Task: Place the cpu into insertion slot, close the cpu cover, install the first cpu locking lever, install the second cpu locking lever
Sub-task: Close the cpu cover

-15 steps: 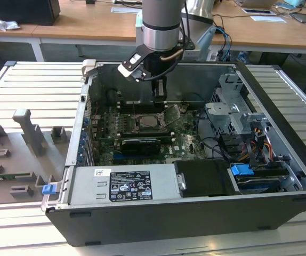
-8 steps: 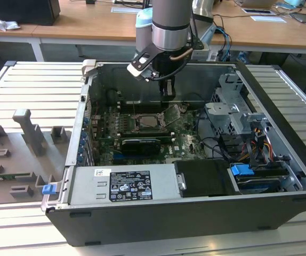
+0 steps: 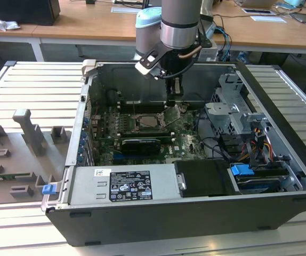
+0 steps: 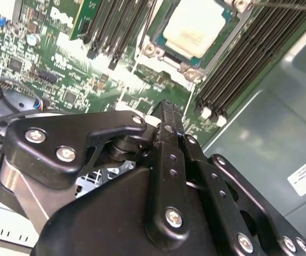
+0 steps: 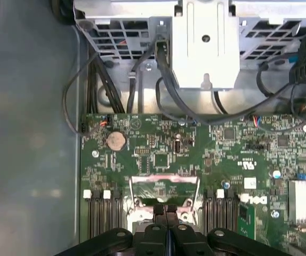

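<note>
while the pale square cpu (image 4: 195, 26) lies seated — black gripper (image 4: 167, 109) fingers sit pressed together.

Small square pale silver-beige cpu (image 4: 195, 26): smooth metal face, soft satin sheen. Green circuit board (image 5: 206, 138): glossy lacquer, bright solder specks. Black pincer (image 4: 166, 109): matt, smooth, shiny steel screws. Dark grey computer case (image 3: 195, 224): matt painted sheet metal. Slatted silver worktop (image 3: 35, 85): ribbed metal, light sheen.
</note>
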You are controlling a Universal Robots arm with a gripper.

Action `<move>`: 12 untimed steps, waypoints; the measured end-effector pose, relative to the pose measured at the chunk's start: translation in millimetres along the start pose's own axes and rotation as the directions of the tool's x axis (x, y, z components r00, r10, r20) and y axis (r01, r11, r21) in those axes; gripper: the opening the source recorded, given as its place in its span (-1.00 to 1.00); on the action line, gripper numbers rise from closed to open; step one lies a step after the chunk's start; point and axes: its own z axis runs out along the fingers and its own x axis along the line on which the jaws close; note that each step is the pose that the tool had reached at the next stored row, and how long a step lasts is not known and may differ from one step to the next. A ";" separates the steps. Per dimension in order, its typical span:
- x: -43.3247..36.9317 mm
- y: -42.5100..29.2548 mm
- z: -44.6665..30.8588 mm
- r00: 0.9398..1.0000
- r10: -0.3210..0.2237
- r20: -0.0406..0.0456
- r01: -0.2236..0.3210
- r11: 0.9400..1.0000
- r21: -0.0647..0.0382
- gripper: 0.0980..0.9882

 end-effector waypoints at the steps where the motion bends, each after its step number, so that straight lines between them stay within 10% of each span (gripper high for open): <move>1: 0.0 1.1 0.2 1.000 -0.002 0.000 0.002 1.000 0.000 -0.98; 12: -0.1 14.7 5.6 0.999 -0.039 0.000 0.039 0.999 0.001 -0.98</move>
